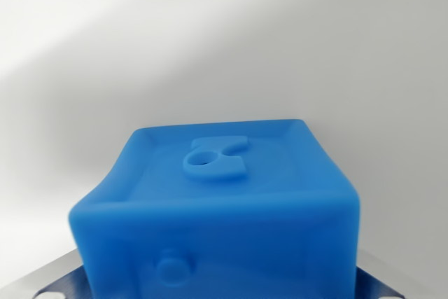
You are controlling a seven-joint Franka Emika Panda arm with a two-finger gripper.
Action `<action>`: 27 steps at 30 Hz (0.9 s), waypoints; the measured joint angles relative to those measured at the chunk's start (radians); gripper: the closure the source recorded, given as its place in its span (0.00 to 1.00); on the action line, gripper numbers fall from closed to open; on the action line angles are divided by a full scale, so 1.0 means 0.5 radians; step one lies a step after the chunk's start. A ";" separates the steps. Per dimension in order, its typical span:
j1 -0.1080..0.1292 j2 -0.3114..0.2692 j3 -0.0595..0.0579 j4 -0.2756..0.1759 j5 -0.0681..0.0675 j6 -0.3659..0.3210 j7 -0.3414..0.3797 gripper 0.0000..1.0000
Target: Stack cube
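In the wrist view, a blue cube (217,208) fills the bottom middle, very close to the camera. Shiny metal gripper (217,288) parts peek out at both bottom corners beside it. I cannot tell if they squeeze the cube. Behind is a plain white surface (224,47). No second cube shows, so find it first, then move slowly and straight.

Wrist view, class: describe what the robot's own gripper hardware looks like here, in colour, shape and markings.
Only slivers show: flat, silvery-grey metal parts at both bottom corners, with small dark slots or holes. A blue cube hides the rest. No cables or markings are visible, and the fingertips are out of view.
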State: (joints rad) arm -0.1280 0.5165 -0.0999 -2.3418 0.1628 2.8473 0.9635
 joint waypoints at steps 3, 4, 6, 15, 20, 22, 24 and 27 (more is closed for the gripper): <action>0.000 0.000 0.000 0.000 0.000 0.000 0.000 1.00; 0.000 0.000 0.000 0.000 0.000 0.000 0.000 1.00; 0.000 0.000 0.000 0.000 0.000 0.000 0.000 1.00; 0.001 -0.001 -0.001 0.000 0.000 -0.001 0.000 1.00; 0.005 -0.020 -0.005 -0.006 0.000 -0.011 0.000 1.00; 0.007 -0.030 -0.007 -0.008 0.000 -0.016 0.001 1.00; 0.010 -0.045 -0.011 -0.012 -0.001 -0.027 0.001 1.00; 0.017 -0.065 -0.019 -0.017 -0.002 -0.042 0.003 1.00</action>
State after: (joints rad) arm -0.1197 0.4838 -0.1093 -2.3503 0.1619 2.8263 0.9648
